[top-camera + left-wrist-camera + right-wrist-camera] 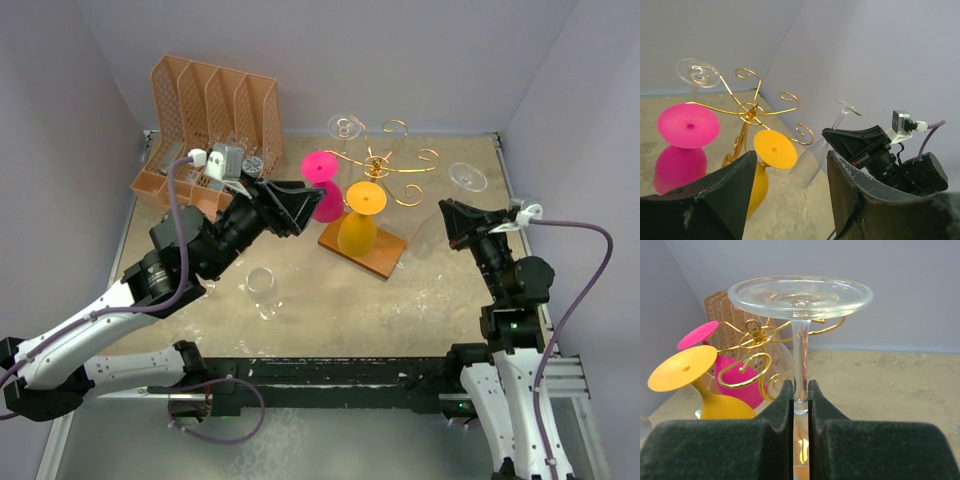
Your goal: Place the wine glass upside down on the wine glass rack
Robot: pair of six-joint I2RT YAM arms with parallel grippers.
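Right gripper point(800, 390): clenched on the stem of the clear wine glass point(800, 292), low on the stem near the bowl.
Wine glass: held off the table at right of centre in the overhead view, already inverted, its round foot uppermost and the bowl hanging below the fingers.
Left gripper point(305, 208): released, jaws standing apart with nothing between them; it sits left of the rack, close beside the pink glass.
Wine glass rack point(378, 165): gold wire curls above a wooden base point(385, 255), upper centre of the overhead view.
Already hung: a pink glass point(322, 170) and an orange glass point(362, 200) on the left and front arms, and a clear glass point(345, 127) at the back.
Free arms: the curls on the right side look unoccupied.
Done: glass grasped, lifted and turned over.
Left to do: by my judgement, slide the stem into a right-hand curl so the foot rests on the wire, then let go.
Also present: another clear glass point(262, 285) on the table at lower left of centre; an orange file organizer point(215, 95) at upper left.
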